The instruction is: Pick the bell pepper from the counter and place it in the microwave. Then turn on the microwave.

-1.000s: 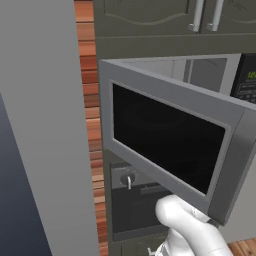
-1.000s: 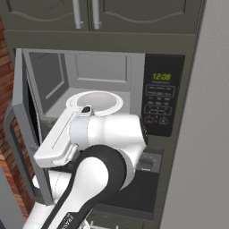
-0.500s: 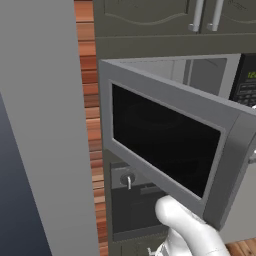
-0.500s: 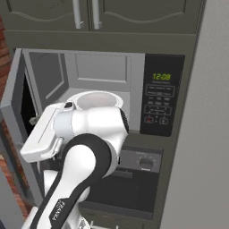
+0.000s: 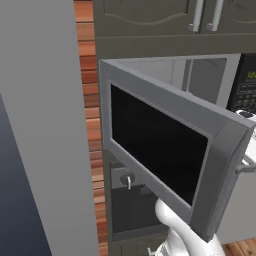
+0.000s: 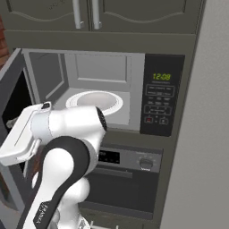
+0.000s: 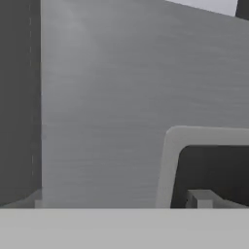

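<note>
Microwave (image 6: 103, 96) door (image 5: 170, 150) swung wide open. White plate (image 6: 95, 101) inside bare. Jaws spread wide, holding nothing, up close to door's grey face (image 7: 112, 97). Bell pepper somewhere else, can't tell which way.

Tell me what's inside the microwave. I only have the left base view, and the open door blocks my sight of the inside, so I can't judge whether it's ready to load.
Observer: A white round plate lies on the floor of the microwave. The part I can see is bare.
Operator: Is anything in the way of the opening?
Observer: Yes. In the right base view the arm crosses the lower left of the opening and hides the plate's front edge. Its end points toward the door on the left.
</note>
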Controlling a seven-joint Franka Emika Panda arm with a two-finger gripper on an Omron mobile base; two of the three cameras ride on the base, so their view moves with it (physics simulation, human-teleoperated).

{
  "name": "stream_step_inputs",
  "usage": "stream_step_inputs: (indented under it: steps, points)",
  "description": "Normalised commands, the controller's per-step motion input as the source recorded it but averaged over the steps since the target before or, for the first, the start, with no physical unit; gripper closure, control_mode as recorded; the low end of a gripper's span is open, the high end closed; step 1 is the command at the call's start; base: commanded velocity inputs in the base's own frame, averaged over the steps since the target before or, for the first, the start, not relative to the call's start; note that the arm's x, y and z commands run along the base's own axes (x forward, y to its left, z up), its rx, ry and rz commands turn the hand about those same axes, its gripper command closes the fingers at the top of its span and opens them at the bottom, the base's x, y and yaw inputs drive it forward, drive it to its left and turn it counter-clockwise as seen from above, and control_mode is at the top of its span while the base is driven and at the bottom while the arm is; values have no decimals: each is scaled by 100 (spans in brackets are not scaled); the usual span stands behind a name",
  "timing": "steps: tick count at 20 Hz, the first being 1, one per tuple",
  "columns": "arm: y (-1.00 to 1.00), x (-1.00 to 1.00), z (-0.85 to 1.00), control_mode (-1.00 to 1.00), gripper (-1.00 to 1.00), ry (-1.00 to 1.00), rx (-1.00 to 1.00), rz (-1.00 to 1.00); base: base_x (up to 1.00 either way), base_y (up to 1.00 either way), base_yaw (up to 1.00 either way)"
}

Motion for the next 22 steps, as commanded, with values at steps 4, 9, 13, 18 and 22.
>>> stream_step_inputs:
  steps: [4, 9, 13, 18, 22]
  points:
    - [49, 0, 0, -100, -100, 3, 2, 6, 0, 0, 0]
    - [55, 1, 0, -100, -100, 4, 1, 4, 0, 0, 0]
    - [50, 4, 0, -100, -100, 4, 2, 1, 0, 0, 0]
    - [26, 6, 0, -100, -100, 0, 4, 0, 0, 0, 0]
    - [20, 6, 0, -100, -100, 0, 4, 0, 0, 0, 0]
